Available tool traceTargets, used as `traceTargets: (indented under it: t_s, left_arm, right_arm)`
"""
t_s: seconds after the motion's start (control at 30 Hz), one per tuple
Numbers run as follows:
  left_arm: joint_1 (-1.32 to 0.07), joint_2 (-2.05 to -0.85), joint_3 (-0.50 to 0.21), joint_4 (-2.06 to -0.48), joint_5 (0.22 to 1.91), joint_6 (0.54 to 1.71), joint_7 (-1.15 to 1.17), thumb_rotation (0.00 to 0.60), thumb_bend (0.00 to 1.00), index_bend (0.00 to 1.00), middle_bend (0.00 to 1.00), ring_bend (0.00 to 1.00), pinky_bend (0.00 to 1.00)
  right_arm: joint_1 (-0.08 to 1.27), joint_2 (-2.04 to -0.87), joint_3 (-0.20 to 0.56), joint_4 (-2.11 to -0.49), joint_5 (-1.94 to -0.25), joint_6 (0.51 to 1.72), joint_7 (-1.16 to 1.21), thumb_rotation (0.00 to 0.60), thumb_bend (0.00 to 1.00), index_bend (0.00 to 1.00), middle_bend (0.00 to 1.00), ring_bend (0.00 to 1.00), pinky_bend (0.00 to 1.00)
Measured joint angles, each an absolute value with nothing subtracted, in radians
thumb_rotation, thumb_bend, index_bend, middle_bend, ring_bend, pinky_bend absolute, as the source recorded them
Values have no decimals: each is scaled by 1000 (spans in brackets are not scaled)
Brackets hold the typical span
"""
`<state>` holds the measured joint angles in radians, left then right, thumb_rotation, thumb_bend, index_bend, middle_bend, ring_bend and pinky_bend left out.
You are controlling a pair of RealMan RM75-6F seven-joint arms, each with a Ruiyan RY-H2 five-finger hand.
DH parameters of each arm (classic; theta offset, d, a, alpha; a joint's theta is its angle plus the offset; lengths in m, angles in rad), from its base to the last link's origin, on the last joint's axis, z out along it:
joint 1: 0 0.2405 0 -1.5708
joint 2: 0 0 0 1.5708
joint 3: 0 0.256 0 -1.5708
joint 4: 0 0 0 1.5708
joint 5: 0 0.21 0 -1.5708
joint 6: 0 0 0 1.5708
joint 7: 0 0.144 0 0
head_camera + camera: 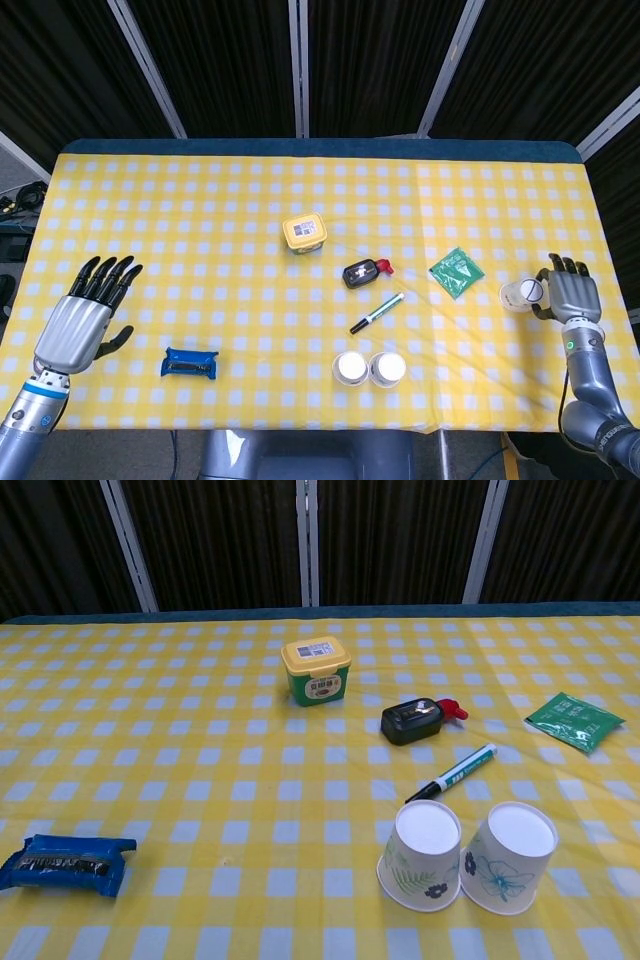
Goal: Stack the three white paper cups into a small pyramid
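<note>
Two white paper cups stand upside down side by side near the table's front edge, one with green leaves and one with a blue flower. The third paper cup is at the far right edge, against my right hand, which grips it from the side with curled fingers. My left hand hovers open at the far left edge with its fingers spread, far from the cups. Neither hand shows in the chest view.
A yellow-lidded green tub, a black and red device and a marker pen lie mid-table behind the two cups. A green packet lies to the right. A blue snack bar sits front left.
</note>
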<state>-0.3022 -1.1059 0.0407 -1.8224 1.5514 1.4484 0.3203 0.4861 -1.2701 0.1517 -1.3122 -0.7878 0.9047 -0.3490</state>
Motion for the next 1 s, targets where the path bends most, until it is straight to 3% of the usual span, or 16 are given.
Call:
traceTargets:
  t_s: [0.47, 1.0]
  left_arm:
    - [-270, -1077, 9, -1823, 1548, 1469, 264, 600, 281, 0, 0, 0, 0]
    - [-257, -1077, -18, -1817, 1534, 1451, 271, 600, 281, 0, 0, 0, 0]
  right_arm:
    - [490, -1201, 185, -1525, -916, 972, -296, 600, 272, 485, 100, 0, 0]
    - [571, -1136, 227, -1866, -1187, 985, -238, 600, 246, 488, 112, 0, 0]
